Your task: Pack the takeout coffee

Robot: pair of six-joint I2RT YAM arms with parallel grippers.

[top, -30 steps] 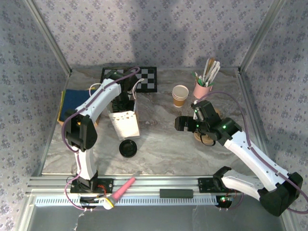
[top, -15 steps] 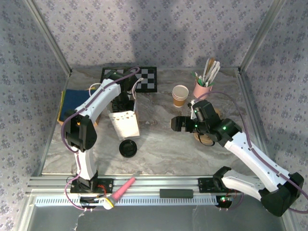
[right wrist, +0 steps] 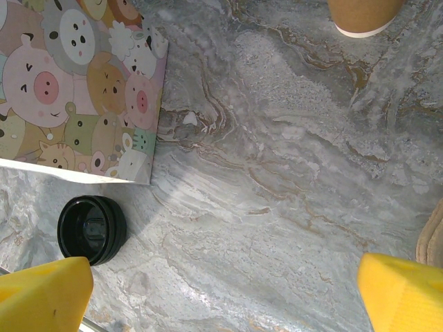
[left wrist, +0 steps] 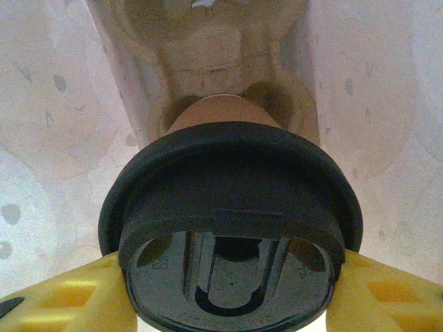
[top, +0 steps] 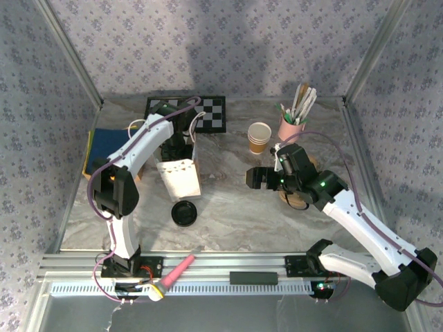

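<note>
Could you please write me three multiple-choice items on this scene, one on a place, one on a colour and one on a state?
1. Where is the loose black lid? A on the table, nearer than the paper bag; B on the checkerboard; C on the cup stack.
2. What colour is the utensil holder? A blue; B pink; C black.
3. How is the right gripper? A shut on a cup; B open, empty; C shut on the lid.
Key: 1 A, it lies on marble before the bag; 2 B, plainly pink; 3 B, its fingers stand wide apart over bare table.
</note>
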